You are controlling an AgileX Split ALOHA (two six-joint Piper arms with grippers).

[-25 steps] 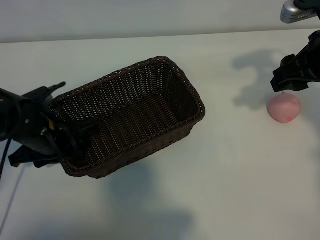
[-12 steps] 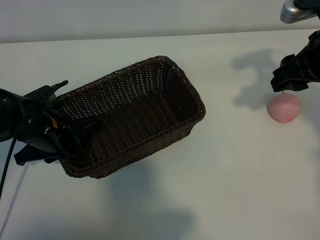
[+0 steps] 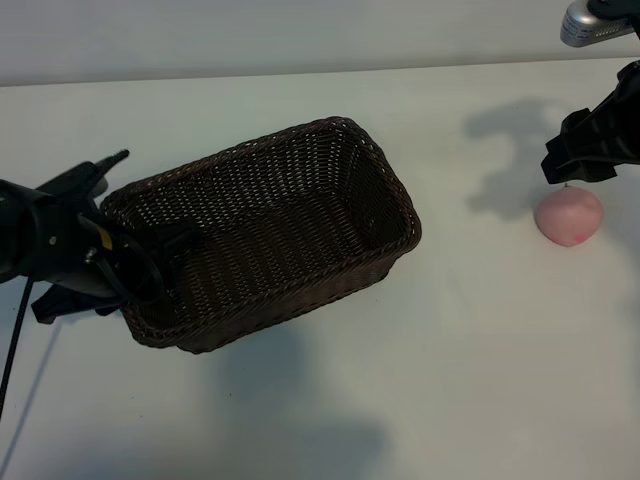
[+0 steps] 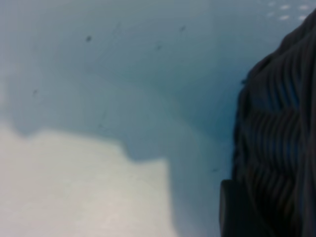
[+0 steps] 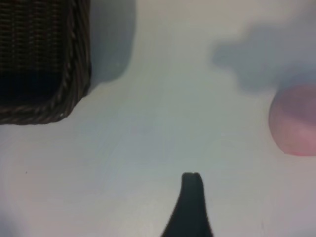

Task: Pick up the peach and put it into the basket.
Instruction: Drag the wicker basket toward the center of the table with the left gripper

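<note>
- On the white table (image 3: pixel 330 400), you are seeing the basket (image 3: pixel 265 235) lying slightly left of the middle, its long axis running diagonally, its open top facing up and nothing sitting inside it.
- At the basket's left short end, your left gripper (image 3: pixel 135 262) is reaching over the braided rim, one finger showing inside the wall and the rest of the gripper sitting outside it; the jaws are looking clamped on that rim.
- Through the left wrist view you are getting only a close stretch of dark weave (image 4: pixel 276 148) and bare tabletop beside it.
- Over at the right edge, the peach (image 3: pixel 568 216) is resting on the table, well apart from the basket, with open tabletop lying between them.
- Your right gripper (image 3: pixel 583 160) is hanging just above and behind the peach, not touching it, its jaws standing apart around nothing.
- From the right wrist view, one dark fingertip (image 5: pixel 191 185) is poking in, the peach (image 5: pixel 295 121) is sitting off to one side and a basket corner (image 5: pixel 59 98) is showing farther away.
- Nothing is blocking the way between fruit and basket.
</note>
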